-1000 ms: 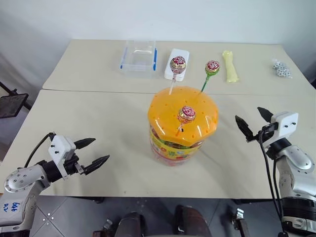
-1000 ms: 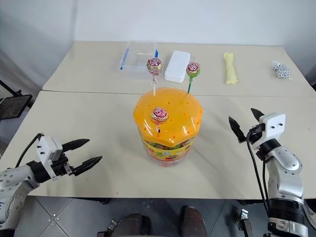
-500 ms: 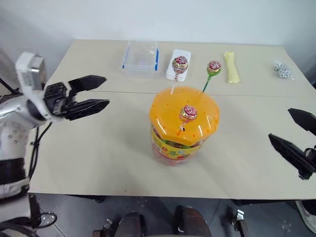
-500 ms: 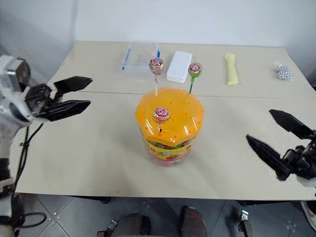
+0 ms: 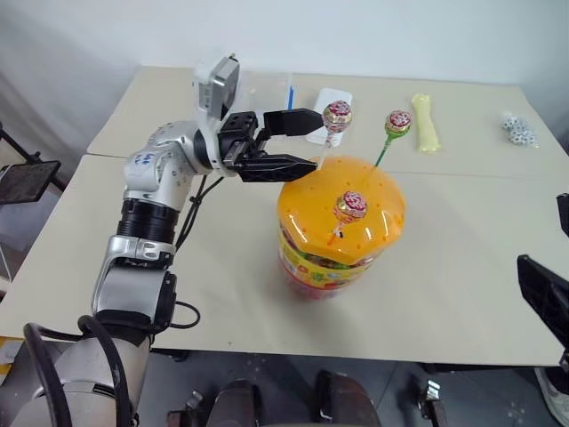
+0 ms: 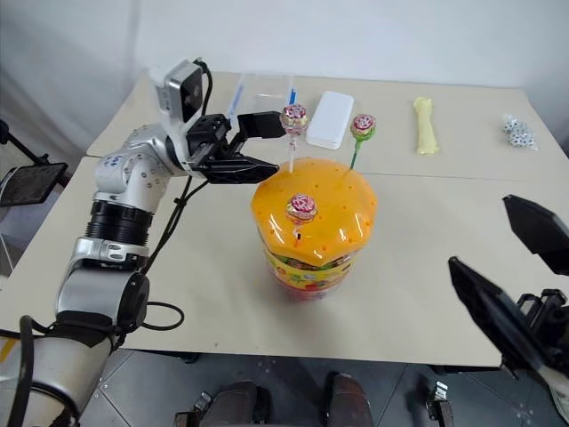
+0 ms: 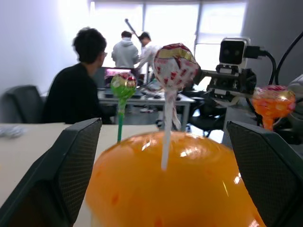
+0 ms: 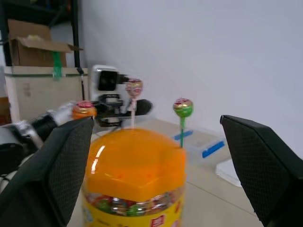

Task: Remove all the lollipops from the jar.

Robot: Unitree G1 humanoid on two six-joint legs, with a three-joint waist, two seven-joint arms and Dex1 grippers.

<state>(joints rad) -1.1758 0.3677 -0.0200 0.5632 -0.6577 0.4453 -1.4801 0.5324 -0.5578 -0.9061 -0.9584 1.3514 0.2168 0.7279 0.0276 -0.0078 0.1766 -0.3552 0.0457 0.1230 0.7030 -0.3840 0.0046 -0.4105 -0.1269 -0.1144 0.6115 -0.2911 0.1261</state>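
Left gripper (image 5: 298,140) spread wide, empty, level beside domed orange lid of clear plastic jar (image 5: 340,222). White-sticked lollipop in red-pink wrapper (image 5: 336,115) upright just beyond fingertips, nearest. Right gripper (image 6: 514,271) also released, well apart.

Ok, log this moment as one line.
left end effector: open beside white-stick lollipop | right end effector: open, clear | orange-lidded clear plastic jar: three lollipops in

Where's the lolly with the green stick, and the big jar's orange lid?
Green-stick lollipop (image 5: 397,121), left eye view, on its wrapped candy head.
Domed orange lid of the clear plastic jar (image 5: 311,199), left eye view, on its top.
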